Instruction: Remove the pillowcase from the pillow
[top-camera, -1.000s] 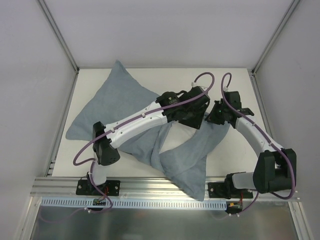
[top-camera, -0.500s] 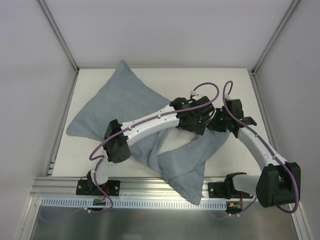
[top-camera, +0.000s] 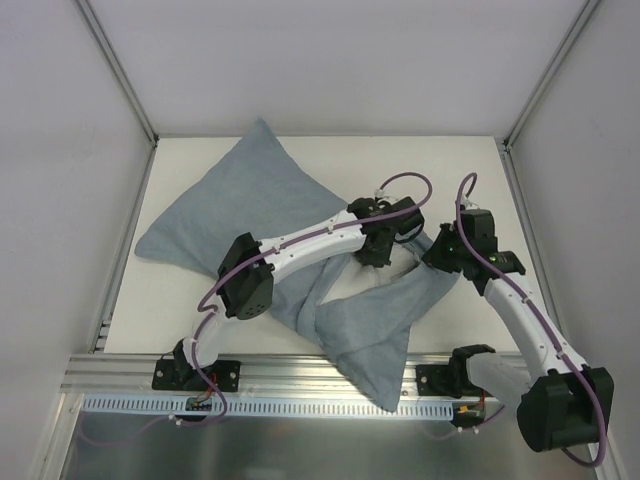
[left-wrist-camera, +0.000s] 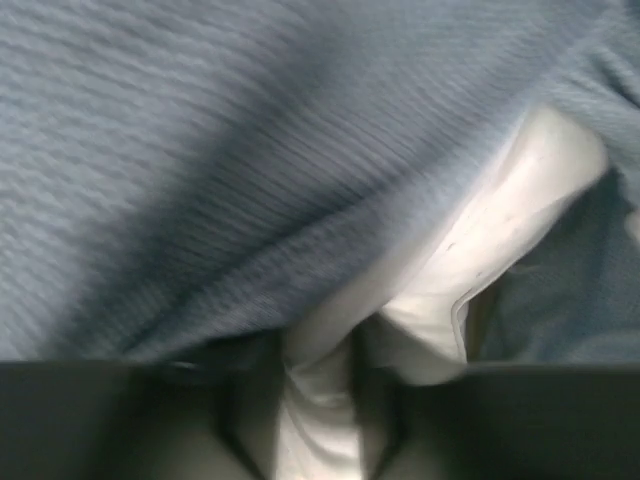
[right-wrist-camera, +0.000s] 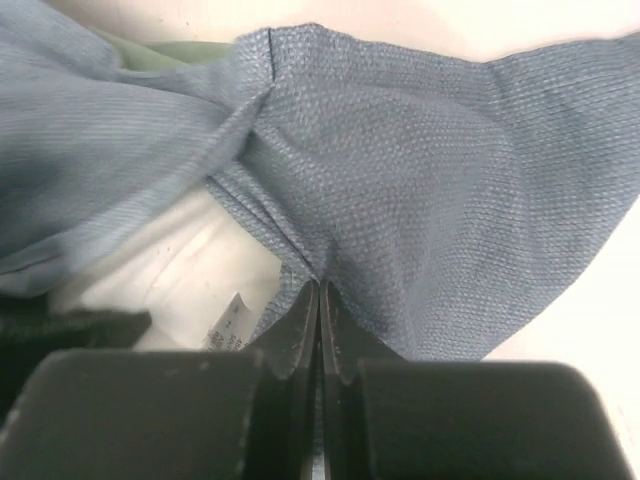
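The right gripper (right-wrist-camera: 320, 300) stands with its jaws pressed together on a bunched fold of the blue-grey pillowcase (right-wrist-camera: 420, 180), with the off-white pillow (right-wrist-camera: 190, 270) exposed just to the left, bearing a small tag (right-wrist-camera: 232, 325), and the pale table (right-wrist-camera: 590, 370) visible beyond the fabric.

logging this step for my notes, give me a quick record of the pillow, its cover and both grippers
cover: blue-grey fabric pillowcase, rumpled on the white table
pillow: off-white fabric pillow, partly bared at the cover's opening, small tag showing
left gripper: pinching the pillow's white fabric
right gripper: shut on a fold of the pillowcase
task state: cover not yet off
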